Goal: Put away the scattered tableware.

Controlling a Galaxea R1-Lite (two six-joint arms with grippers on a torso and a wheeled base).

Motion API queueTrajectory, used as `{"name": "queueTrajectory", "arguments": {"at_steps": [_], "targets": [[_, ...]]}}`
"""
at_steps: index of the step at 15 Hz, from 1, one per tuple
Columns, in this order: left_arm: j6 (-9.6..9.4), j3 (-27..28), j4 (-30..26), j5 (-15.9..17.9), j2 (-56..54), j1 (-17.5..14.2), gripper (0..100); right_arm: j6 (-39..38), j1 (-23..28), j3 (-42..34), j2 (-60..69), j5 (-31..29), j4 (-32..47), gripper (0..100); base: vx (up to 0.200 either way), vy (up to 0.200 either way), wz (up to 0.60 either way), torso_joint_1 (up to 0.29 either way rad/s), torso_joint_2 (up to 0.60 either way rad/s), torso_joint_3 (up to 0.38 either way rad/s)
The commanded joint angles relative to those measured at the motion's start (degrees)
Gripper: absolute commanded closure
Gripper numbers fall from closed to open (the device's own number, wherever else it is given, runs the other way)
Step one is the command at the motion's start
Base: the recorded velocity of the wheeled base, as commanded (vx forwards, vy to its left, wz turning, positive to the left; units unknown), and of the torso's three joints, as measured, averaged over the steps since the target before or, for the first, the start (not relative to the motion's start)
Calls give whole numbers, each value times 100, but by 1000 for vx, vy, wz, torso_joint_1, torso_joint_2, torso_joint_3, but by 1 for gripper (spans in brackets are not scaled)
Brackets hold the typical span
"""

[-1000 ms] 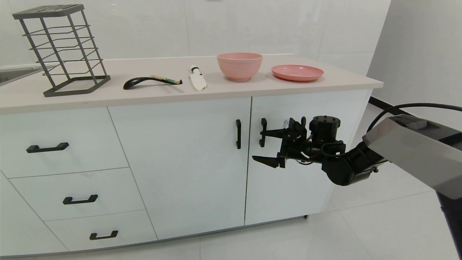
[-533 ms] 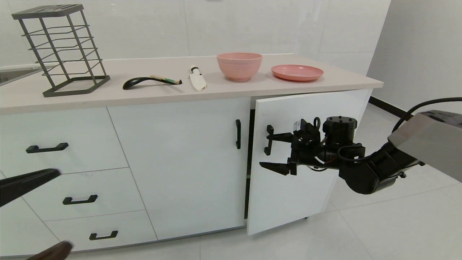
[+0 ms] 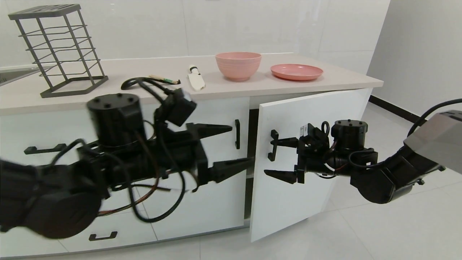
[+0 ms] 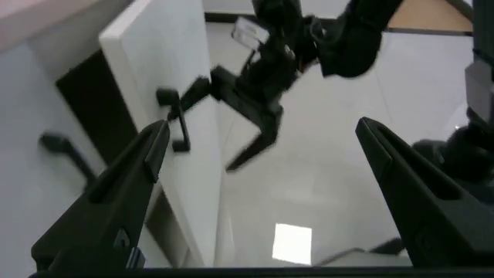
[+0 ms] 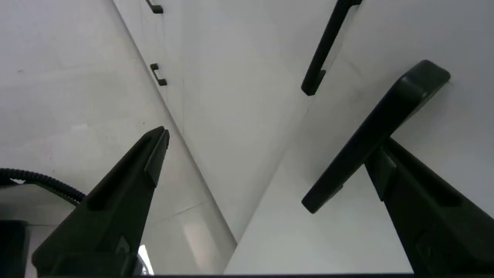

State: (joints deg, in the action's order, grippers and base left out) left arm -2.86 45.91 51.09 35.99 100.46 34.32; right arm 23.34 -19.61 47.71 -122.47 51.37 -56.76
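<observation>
Right gripper (image 3: 270,156) hangs in front of the cabinet with its jaws wide apart and clamped on nothing. Its upper finger reaches the black handle (image 3: 273,144) of the right cabinet door (image 3: 317,119), though whether it hooks behind the bar or only touches it cannot be told. The left gripper (image 3: 241,144) is level with it, just beside the gap at that door's edge, and is likewise spread open and empty. The tableware lies above both on the counter (image 3: 346,82). A black spoon (image 3: 127,83) has its bowl toward the robot's left and its handle running right. A pair of chopsticks (image 3: 164,79) touches it and lies along the same left-to-right line. Just right of them a white utensil (image 3: 196,80) lies front to back, with its dark-banded end toward the wall. Next come a pink bowl (image 3: 238,65), upright, and a pink plate (image 3: 296,71), flat and near the counter's right end. A dark wire rack (image 3: 57,50) stands well apart at the counter's left. Below, the right cabinet door stands ajar, showing a dark interior, while the left door (image 3: 223,202) next to it is closed.
</observation>
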Motion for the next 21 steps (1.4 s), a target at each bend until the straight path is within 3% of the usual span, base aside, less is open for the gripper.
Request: {"name": "queueTrajectory", "arguments": {"at_steps": [1, 4, 7, 8, 15, 17, 19, 21], "targets": [[155, 1623, 437, 207, 2004, 312, 0, 21, -25, -69, 188, 57, -19, 0, 0, 0, 0, 0, 0, 0], [181, 1676, 490, 102, 2144, 286, 0, 21, -16, -78, 197, 57, -37, 0, 0, 0, 0, 0, 0, 0], [137, 1684, 534, -232, 2206, 269, 0, 39, -7, -157, 197, 57, -55, 0, 0, 0, 0, 0, 0, 0], [146, 1658, 788, -408, 2197, 269, 0, 39, -25, -184, 188, 57, -55, 0, 0, 0, 0, 0, 0, 0], [137, 1561, 920, -619, 2083, -74, 0, 39, -122, -192, 206, 66, -55, 0, 0, 0, 0, 0, 0, 0], [137, 1781, 903, -619, 2206, -83, 0, 39, -157, -192, 232, 66, -55, 0, 0, 0, 0, 0, 0, 0], [146, 2493, 867, -619, 2636, -57, 0, 39, -183, -192, 250, 66, -55, 0, 0, 0, 0, 0, 0, 0], [146, 2862, 841, -593, 2953, 66, 0, 39, -201, -201, 302, 66, -55, 0, 0, 0, 0, 0, 0, 0]]}}
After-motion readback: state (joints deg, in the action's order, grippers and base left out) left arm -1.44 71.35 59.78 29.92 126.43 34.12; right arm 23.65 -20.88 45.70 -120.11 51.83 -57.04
